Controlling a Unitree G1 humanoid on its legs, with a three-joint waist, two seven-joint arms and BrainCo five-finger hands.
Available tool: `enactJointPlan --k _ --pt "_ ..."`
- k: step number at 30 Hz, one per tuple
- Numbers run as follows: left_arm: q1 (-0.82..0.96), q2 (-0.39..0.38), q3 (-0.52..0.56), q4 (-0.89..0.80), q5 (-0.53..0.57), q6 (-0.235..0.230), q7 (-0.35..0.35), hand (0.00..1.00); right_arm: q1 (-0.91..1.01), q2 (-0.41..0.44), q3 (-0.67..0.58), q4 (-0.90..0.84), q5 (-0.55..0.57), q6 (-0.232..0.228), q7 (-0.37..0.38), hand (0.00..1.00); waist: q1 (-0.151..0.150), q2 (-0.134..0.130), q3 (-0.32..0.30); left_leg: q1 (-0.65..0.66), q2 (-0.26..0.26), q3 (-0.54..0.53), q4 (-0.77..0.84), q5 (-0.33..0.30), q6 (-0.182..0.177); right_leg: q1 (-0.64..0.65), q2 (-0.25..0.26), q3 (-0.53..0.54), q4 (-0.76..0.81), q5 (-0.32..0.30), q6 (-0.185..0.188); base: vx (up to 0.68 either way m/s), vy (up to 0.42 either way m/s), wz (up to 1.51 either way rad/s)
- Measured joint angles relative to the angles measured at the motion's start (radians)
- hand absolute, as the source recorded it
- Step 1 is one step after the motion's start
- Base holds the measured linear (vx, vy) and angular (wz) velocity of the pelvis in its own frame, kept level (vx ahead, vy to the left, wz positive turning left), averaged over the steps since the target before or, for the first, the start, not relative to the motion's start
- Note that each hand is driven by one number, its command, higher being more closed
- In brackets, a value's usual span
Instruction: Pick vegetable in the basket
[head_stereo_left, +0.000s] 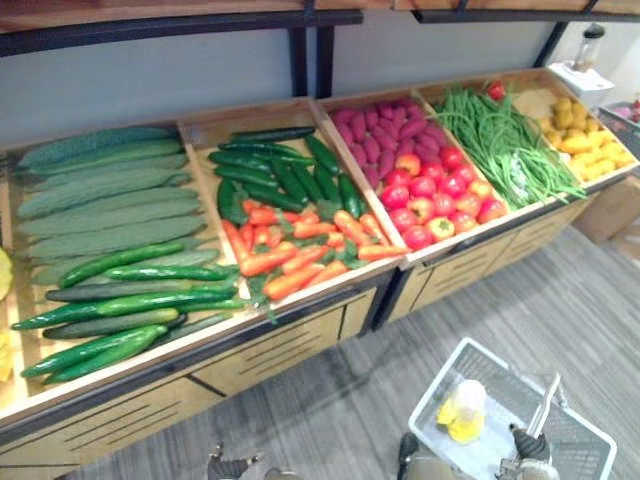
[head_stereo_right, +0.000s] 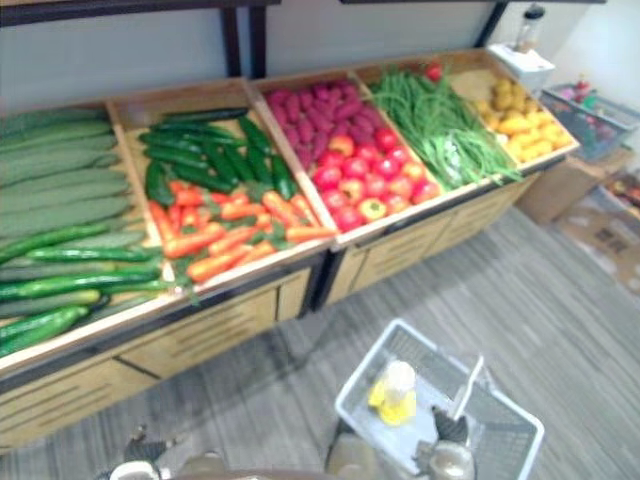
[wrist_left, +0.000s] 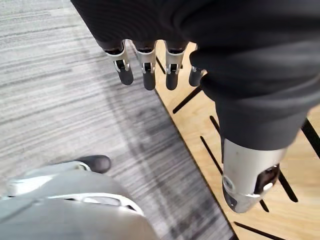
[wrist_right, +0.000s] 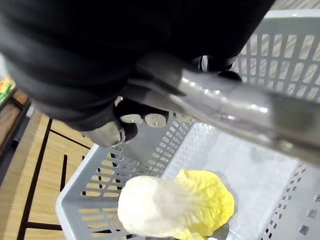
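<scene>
1. Left of the basket (head_stereo_left: 592, 442), the left hand (wrist_left: 172, 70) hangs beside the wooden stand (wrist_left: 192, 125). Its fingers (wrist_left: 148, 75) are straight and slightly apart, and they hold nothing.
2. Inside the basket, a yellow-white cabbage (wrist_right: 172, 205) lies on the bottom.
3. Above the basket, the right hand (wrist_right: 145, 117) has its fingers curled round the handle (wrist_right: 225, 110).

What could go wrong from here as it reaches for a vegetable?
1. The right hand grips the basket by its handle; leaning forward could swing it into the cabinet and shift the cabbage inside.
2. The left hand hangs low, fingers straight, close to the cabinet front; lifting it could catch the top edge.
3. The carrots lie piled on a slope; pulling one may roll others off.
</scene>
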Motion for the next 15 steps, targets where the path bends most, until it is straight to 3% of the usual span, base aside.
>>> enactJointPlan --k 1,2,3,4,6,8,10,13,15 --pt "0.001 -0.016 0.013 0.001 0.0 -0.003 0.004 0.0 0.0 -0.007 -0.003 -0.001 0.0 -0.002 0.0 1.0 -0.003 0.009 0.002 0.002 0.017 0.001 -0.016 0.017 -0.006 -0.001 0.018 -0.01 0.004 -0.021 -0.015 0.29 -0.335 0.22" --pt "0.001 -0.044 0.028 0.002 -0.002 -0.002 0.005 0.0 -0.006 -0.021 -0.002 0.002 -0.002 -0.002 0.004 1.0 -0.005 0.053 0.002 0.013 0.055 0.0 -0.044 0.061 -0.02 0.001 0.052 -0.037 0.024 -0.042 -0.043 0.26 -0.333 0.19" --pt "0.003 -0.055 0.044 0.001 -0.012 -0.002 0.006 0.0 -0.012 -0.026 -0.003 0.003 -0.002 0.0 0.006 1.0 -0.005 0.062 0.002 0.018 0.072 -0.002 -0.059 0.12 -0.012 0.004 0.067 -0.056 0.041 -0.06 -0.071 0.24 -0.34 0.21" --pt "0.003 -0.055 0.049 0.001 -0.025 -0.002 0.006 0.0 -0.014 -0.026 -0.003 0.002 -0.002 0.0 0.007 1.0 -0.006 0.06 0.003 0.018 0.075 -0.003 -0.059 0.154 -0.006 0.009 0.068 -0.068 0.047 -0.066 -0.081 0.24 -0.412 0.36" --pt "0.003 -0.056 0.062 -0.012 -0.039 -0.002 0.008 0.0 0.004 -0.025 -0.025 0.002 -0.002 0.0 0.007 1.0 -0.012 0.049 0.007 0.015 0.079 0.019 -0.052 0.268 0.053 0.068 0.063 -0.127 0.047 -0.089 -0.118 0.19 -0.385 0.6" --pt "0.003 -0.058 0.062 -0.019 -0.039 -0.002 0.008 0.0 0.018 -0.033 -0.039 0.002 -0.001 0.0 0.005 1.0 -0.012 0.046 0.006 0.013 0.079 0.075 -0.035 0.308 0.097 0.1 0.054 -0.162 0.042 -0.103 -0.13 0.08 -0.218 0.57" --pt "0.001 -0.058 0.062 -0.019 -0.039 -0.002 0.013 0.0 0.02 -0.051 -0.042 0.003 0.001 0.0 0.005 1.0 -0.013 0.045 0.003 -0.005 0.069 0.109 -0.024 0.305 0.096 0.111 0.049 -0.178 0.016 -0.13 -0.125 0.01 -0.138 0.35" --pt "0.001 -0.059 0.062 -0.018 -0.038 0.005 0.024 0.0 0.028 -0.058 -0.058 0.003 0.009 0.0 0.005 1.0 -0.017 0.046 0.003 -0.013 0.031 0.081 -0.068 0.267 0.06 0.102 0.05 -0.19 0.01 -0.127 -0.119 -0.03 -0.015 0.25" --pt "-0.003 -0.059 0.062 -0.018 -0.038 0.005 0.035 0.0 0.03 -0.058 -0.069 0.002 0.01 -0.001 0.004 1.0 -0.016 0.046 0.001 -0.009 0.026 0.082 -0.088 0.25 0.062 0.088 0.05 -0.192 0.009 -0.124 -0.106 -0.05 0.077 0.1"
